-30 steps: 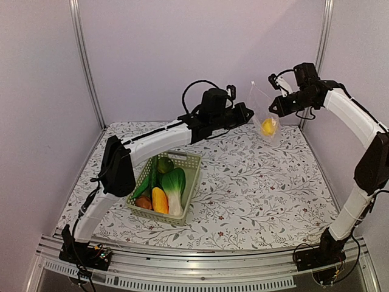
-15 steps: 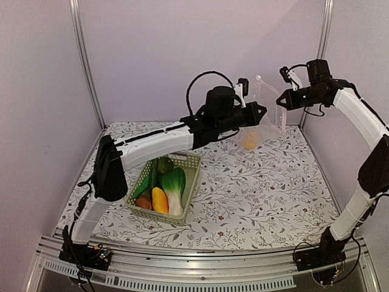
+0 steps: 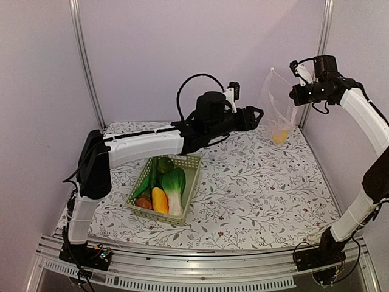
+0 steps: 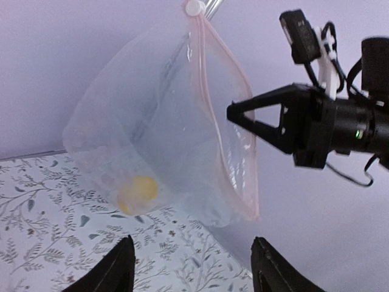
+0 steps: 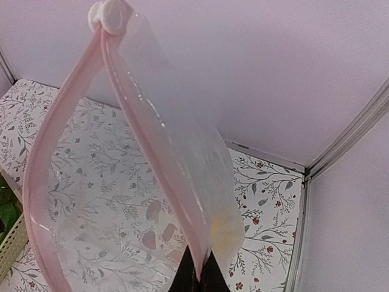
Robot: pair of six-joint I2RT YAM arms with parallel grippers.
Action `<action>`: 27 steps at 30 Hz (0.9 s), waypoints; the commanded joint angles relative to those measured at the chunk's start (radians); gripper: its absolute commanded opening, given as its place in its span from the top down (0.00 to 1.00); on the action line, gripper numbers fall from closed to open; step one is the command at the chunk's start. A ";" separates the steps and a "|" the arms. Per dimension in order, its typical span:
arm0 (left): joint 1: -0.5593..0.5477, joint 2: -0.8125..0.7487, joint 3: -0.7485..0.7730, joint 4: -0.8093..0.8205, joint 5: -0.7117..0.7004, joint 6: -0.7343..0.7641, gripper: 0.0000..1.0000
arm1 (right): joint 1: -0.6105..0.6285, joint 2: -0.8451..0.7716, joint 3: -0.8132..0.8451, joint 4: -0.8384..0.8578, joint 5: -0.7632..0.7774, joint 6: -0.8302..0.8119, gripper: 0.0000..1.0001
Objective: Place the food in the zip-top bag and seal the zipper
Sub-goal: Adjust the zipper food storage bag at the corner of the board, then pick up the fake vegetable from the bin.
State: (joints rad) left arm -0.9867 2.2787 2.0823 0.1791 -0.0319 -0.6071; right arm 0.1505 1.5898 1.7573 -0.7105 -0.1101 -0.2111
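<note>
At the far right of the table point(image 3: 255, 188), we see the right gripper point(image 5: 197, 272) clenched on the zip-top bag point(image 3: 276, 100). It pinches one side of the pinkish zipper point(image 5: 36, 182), and the bag hangs from it. The two sides of the strip bow apart, so the mouth gapes, and a white slider point(image 5: 106, 15) sits at the top end. One yellow lemon point(image 4: 138, 190) lies in the bag's lowest corner.

The left gripper point(image 3: 258, 113) hovers just beside the bag with its fingers point(image 4: 124, 267) spread and nothing between them.

Nearer to us, a pale green basket point(image 3: 193, 159) holds the other food: bok choy point(image 3: 175, 185), an orange-yellow piece point(image 3: 159, 199), a lime point(image 3: 165, 164), a cucumber point(image 3: 146, 182) and a reddish-brown round one point(image 3: 143, 202).
</note>
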 commanded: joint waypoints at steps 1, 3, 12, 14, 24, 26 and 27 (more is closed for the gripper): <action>-0.021 -0.220 -0.291 0.134 -0.090 0.163 0.23 | 0.003 -0.004 -0.038 0.037 0.074 -0.019 1.00; -0.017 -0.306 -0.430 0.145 -0.131 0.189 0.17 | 0.002 -0.010 -0.068 0.045 0.055 -0.018 1.00; 0.074 -0.580 -0.732 -0.384 -0.301 0.007 0.25 | 0.055 -0.058 -0.242 0.083 -0.108 -0.040 1.00; 0.107 -0.604 -0.736 -0.532 -0.290 -0.081 0.28 | 0.069 -0.066 -0.273 0.088 -0.124 -0.049 1.00; 0.182 -0.582 -0.741 -0.781 -0.232 -0.202 0.28 | 0.080 -0.070 -0.298 0.074 -0.191 -0.047 1.00; 0.192 -0.549 -0.729 -0.805 -0.222 -0.208 0.28 | 0.085 -0.068 -0.300 0.068 -0.203 -0.047 1.00; 0.198 -0.530 -0.725 -0.814 -0.211 -0.210 0.28 | 0.087 -0.068 -0.301 0.066 -0.207 -0.047 1.00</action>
State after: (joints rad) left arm -0.8165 1.6787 1.3270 -0.5133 -0.2707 -0.7750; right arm 0.2291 1.5455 1.4681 -0.6422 -0.2722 -0.2523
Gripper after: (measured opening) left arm 0.720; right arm 0.004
